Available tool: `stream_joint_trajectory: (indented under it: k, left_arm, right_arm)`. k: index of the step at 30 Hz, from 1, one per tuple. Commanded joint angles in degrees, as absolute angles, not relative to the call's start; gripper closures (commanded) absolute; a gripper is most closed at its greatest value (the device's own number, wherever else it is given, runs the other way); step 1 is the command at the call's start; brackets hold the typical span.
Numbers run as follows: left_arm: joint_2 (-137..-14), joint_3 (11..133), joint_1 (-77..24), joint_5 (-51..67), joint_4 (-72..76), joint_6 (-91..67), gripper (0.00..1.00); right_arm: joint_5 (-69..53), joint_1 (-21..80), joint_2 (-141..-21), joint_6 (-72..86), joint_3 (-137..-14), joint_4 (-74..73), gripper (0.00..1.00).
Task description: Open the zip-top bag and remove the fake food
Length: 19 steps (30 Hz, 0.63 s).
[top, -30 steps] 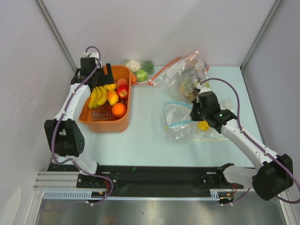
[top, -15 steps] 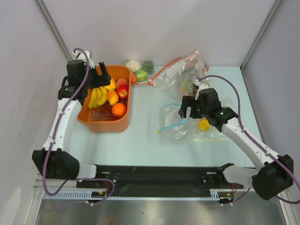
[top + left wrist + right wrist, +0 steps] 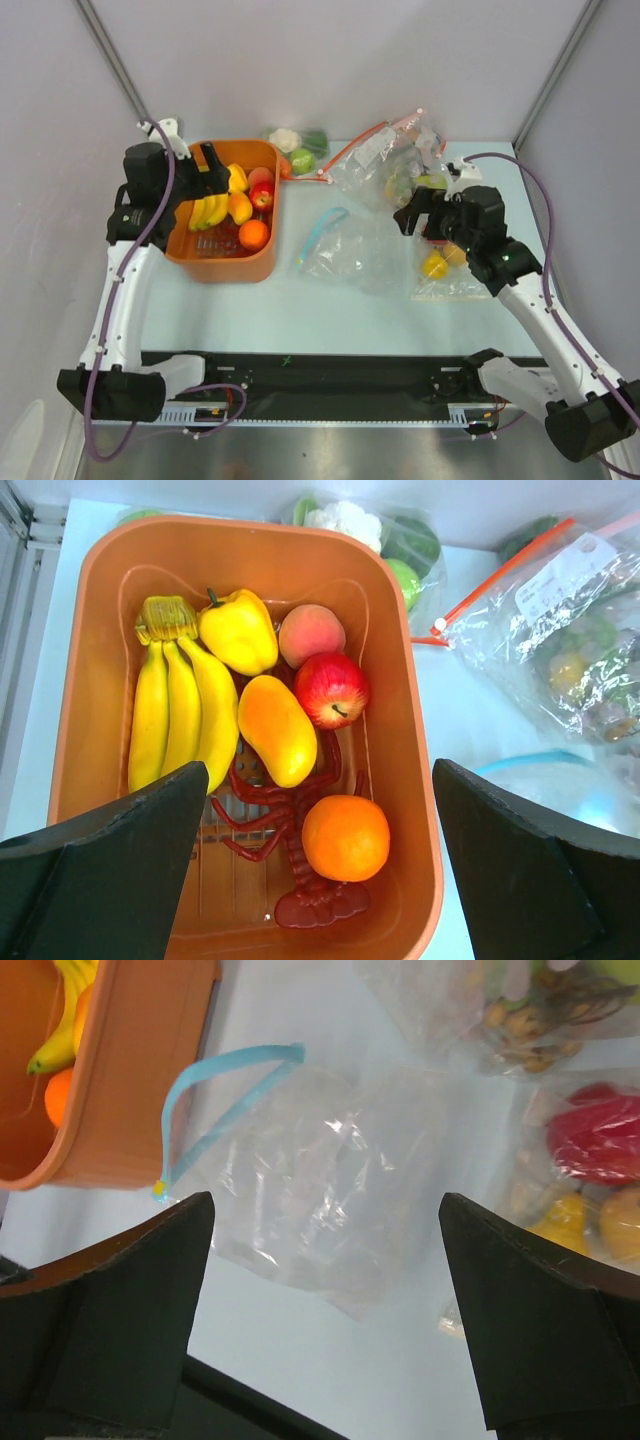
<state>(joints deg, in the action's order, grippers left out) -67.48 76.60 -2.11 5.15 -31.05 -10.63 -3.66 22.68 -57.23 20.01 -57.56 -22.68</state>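
The zip-top bag (image 3: 352, 252) lies flat and limp on the table, its teal zip strip (image 3: 320, 232) pointing toward the basket. In the right wrist view the bag (image 3: 340, 1160) looks empty and lies below my right gripper (image 3: 325, 1200), which is open and apart from it. In the top view the right gripper (image 3: 420, 215) hovers at the bag's right. The fake food sits in the orange basket (image 3: 400, 680): banana bunch (image 3: 180, 715), mango-like piece (image 3: 277, 730) and orange (image 3: 345, 837). My left gripper (image 3: 320, 770) hangs open above them, holding nothing.
A red apple (image 3: 332, 688), a peach (image 3: 310, 632), a yellow pepper (image 3: 238, 630) and a red lobster (image 3: 300, 880) share the basket. A red-strip bag (image 3: 385, 165) lies at the back. A bag with yellow fruits (image 3: 445, 265) lies under the right arm. A bag of vegetables (image 3: 298, 145) sits behind the basket.
My right gripper has opened and let go of the zip-top bag, which dropped leftward onto the table. The right arm rose. The left arm drew back left over the basket.
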Motion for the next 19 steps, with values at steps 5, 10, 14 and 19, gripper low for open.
stream_joint_trajectory:
  k: [5, 10, 14, 19]
  left_arm:
    - [-62.85, 75.06, -1.85, 4.84, -31.99, -11.87, 0.00]
    - [-60.56, 74.62, -1.85, 4.83, -32.61, -11.69, 0.00]
    - [-58.80, 73.48, -1.85, 4.31, -33.13, -10.81, 0.00]
    - [-58.01, 72.69, -1.85, 2.90, -33.57, -11.07, 0.00]
  right_arm:
    - [0.00, 13.64, -55.46, 21.71, -56.87, -23.99, 0.00]
    - [-1.40, 7.48, -54.32, 21.71, -55.02, -24.08, 0.00]
    - [-3.25, 4.84, -53.88, 20.83, -54.49, -24.61, 0.00]
    - [-3.96, 4.31, -53.79, 20.30, -54.49, -25.14, 0.00]
